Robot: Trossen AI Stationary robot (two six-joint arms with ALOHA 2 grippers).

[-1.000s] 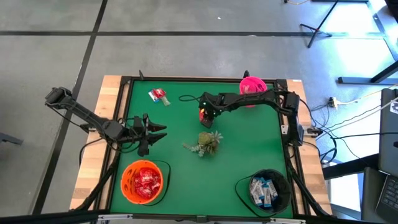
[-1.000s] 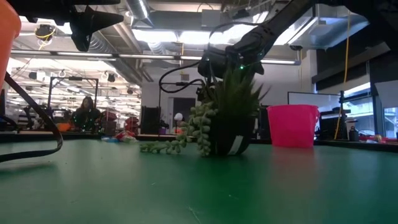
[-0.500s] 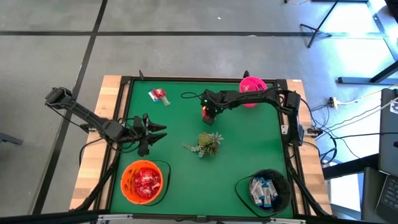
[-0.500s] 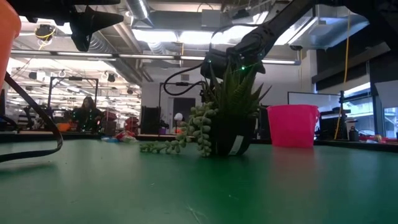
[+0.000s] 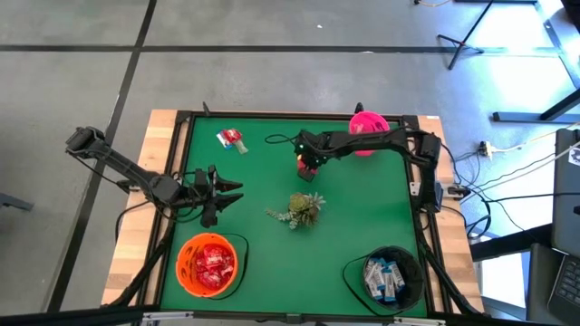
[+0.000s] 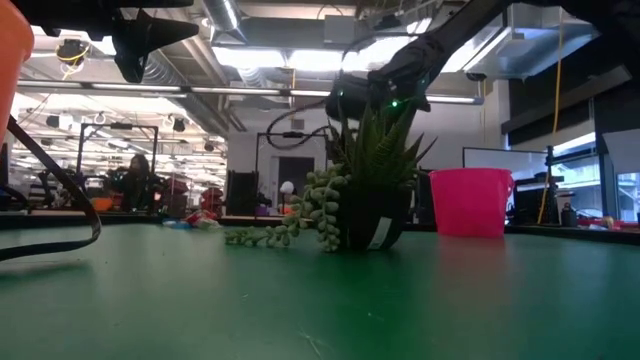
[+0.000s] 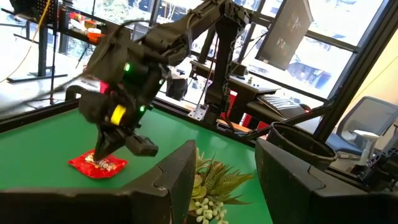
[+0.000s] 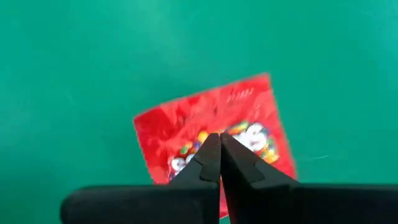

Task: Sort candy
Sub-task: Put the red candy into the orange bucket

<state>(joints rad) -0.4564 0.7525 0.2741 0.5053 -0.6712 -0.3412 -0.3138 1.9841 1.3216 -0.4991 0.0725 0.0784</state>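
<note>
The green bench (image 5: 272, 254) stands in a large workshop hall with ceiling lights. The right gripper (image 8: 219, 144) is over the far middle of the bench, fingers pressed together, tips meeting over a red candy packet (image 8: 214, 134) lying flat on the mat; whether they pinch it cannot be told. The left gripper (image 5: 227, 192) hovers at the left side, fingers spread and holding nothing. A second red packet (image 5: 231, 139) lies near the far left corner. An orange bowl (image 5: 184, 268) holds red packets; a black bowl (image 5: 410, 264) holds white-and-blue ones. A pink bowl (image 5: 368, 123) stands at the far edge, a green plant (image 5: 301, 207) mid-bench.
</note>
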